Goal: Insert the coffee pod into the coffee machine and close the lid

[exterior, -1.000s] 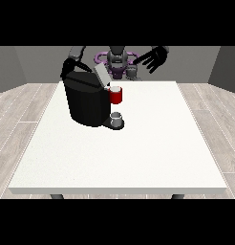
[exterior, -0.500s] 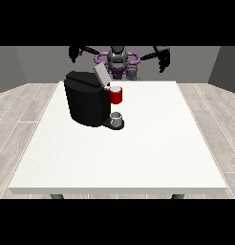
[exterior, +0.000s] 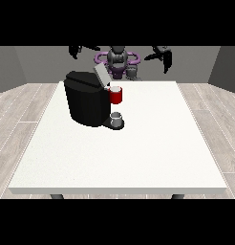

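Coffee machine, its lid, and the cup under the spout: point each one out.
coffee machine (exterior: 86, 103), front view, black front face.
lid (exterior: 101, 74), front view, raised grey flap.
cup (exterior: 117, 117), front view, grey side wall.

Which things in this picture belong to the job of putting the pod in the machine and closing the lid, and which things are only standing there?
Belong to the job:
- coffee machine
- its raised lid
- red pod holder

Only standing there:
- grey cup on the machine's base
- white table

Both hands, at the view's left and right, are raised and touch nothing.
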Available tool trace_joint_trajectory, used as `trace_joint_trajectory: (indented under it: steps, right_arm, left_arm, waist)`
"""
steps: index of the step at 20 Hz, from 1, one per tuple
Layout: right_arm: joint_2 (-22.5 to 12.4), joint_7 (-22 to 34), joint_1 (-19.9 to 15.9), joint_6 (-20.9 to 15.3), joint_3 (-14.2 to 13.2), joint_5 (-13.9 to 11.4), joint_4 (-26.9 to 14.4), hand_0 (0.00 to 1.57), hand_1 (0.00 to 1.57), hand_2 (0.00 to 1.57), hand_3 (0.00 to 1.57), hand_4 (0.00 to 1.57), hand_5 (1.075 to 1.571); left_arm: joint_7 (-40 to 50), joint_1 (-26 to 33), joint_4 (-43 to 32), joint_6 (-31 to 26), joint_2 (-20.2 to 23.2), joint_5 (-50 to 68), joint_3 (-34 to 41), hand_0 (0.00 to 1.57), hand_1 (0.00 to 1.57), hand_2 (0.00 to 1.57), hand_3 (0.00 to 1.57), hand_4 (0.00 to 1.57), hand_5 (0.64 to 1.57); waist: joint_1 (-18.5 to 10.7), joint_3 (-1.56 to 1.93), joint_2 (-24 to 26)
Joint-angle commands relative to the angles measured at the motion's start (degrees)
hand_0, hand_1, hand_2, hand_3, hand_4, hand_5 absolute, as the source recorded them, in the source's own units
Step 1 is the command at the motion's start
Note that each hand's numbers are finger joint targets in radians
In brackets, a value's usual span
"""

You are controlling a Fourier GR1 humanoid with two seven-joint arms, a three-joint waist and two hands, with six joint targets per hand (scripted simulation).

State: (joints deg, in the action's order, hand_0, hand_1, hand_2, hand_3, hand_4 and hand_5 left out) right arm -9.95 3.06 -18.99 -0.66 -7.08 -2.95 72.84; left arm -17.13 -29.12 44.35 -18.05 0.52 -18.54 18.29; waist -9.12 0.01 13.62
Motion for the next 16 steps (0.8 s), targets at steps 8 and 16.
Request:
trace_joint_trajectory:
  steps: [8, 16]
  right_arm:
    - [-2.2, 4.0, -8.6, 1.7, -7.3, 7.5, -9.8, 0.00, 0.00, 0.00, 0.00, 0.10, 1.571]
    - [1.0, 2.2, -10.3, 0.3, -2.8, 5.1, -11.9, 0.00, 0.00, 0.00, 0.00, 0.00, 1.571]
  left_arm:
    - [7.2, 5.8, 14.3, 1.2, -0.5, 8.3, -9.5, 0.00, 0.00, 0.00, 0.00, 0.38, 1.571]
    - [10.9, 12.5, 26.1, 3.3, -0.4, 9.7, -11.8, 0.00, 0.00, 0.00, 0.00, 0.26, 1.571]
  waist:
    - [-4.5, 0.02, -3.6]
    - [-1.9, 0.00, -7.4]
